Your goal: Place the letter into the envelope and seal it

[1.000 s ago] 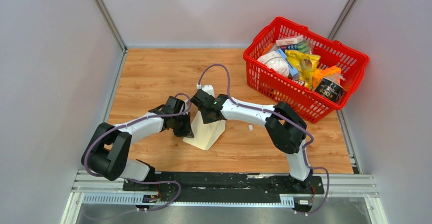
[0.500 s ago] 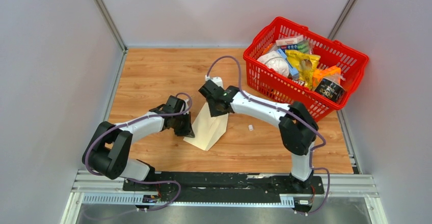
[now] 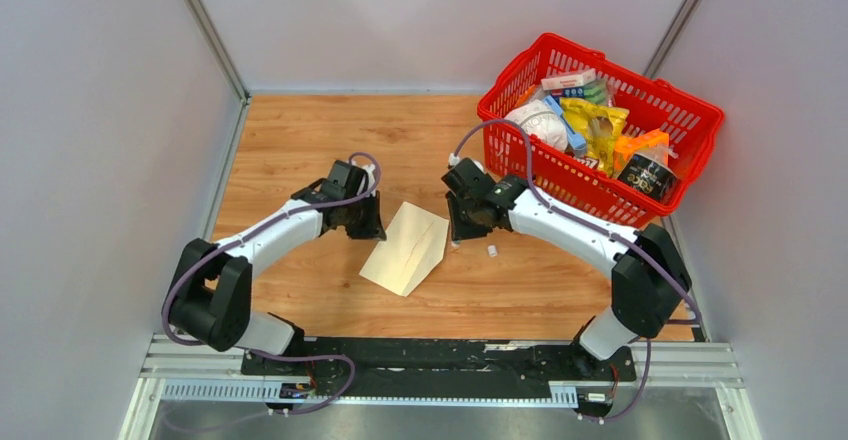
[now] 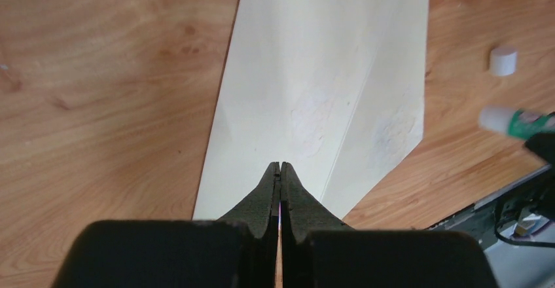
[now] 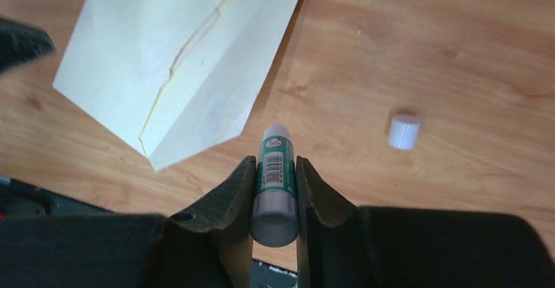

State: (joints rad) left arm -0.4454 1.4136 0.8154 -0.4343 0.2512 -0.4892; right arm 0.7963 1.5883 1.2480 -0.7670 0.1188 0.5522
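A robot lab cell: grey panel walls (image 3: 100,110), aluminium frame (image 3: 690,370), wooden tabletop (image 3: 300,140).

1. envelope (image 3: 405,248): cream paper, matt, smooth, faint smudges.
2. table (image 3: 300,150): wood-grain top, low sheen.
3. glue stick (image 5: 273,170): glossy plastic, printed label; cap (image 5: 403,131): white matt plastic.
4. basket (image 3: 575,182): red plastic, shiny.
5. left fingers (image 4: 262,199): black, matt, rough; poss. rubber.

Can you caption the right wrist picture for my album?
Right hand holds an uncapped glue stick near the cream envelope, white cap lying nearby.
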